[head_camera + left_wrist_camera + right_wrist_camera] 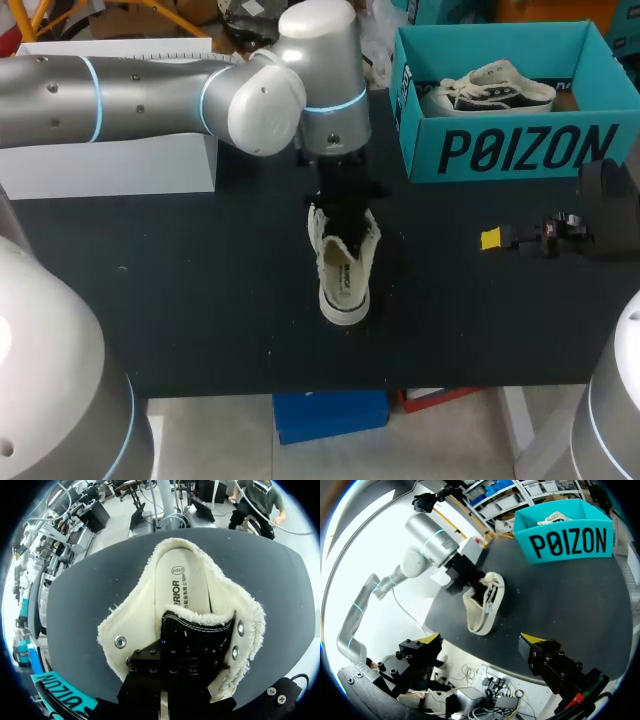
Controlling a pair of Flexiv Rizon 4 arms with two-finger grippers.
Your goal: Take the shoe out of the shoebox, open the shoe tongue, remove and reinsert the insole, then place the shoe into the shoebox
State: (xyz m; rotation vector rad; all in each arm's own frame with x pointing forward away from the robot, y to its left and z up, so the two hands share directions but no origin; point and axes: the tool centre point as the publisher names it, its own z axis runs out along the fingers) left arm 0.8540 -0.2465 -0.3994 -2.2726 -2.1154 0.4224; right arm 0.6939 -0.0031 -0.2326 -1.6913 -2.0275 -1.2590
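A cream sneaker [345, 270] stands on the black table, heel toward the front edge. My left gripper [342, 205] is over its toe end, shut on the black tongue [200, 632] and holding it pulled back. The white insole [182, 582] lies bare inside the shoe. The fingertips are buried in the tongue and hidden. My right gripper [492, 240] hangs open to the right of the shoe, empty; in its own view the shoe [482, 605] lies ahead of the gripper [481, 639]. The teal shoebox [510, 150] stands at the back right.
A second sneaker [490, 90] lies inside the shoebox [565, 540]. A white box [110, 160] stands at the back left, behind my left arm [425, 550]. Bare black table surface [180, 290] spreads left of the shoe.
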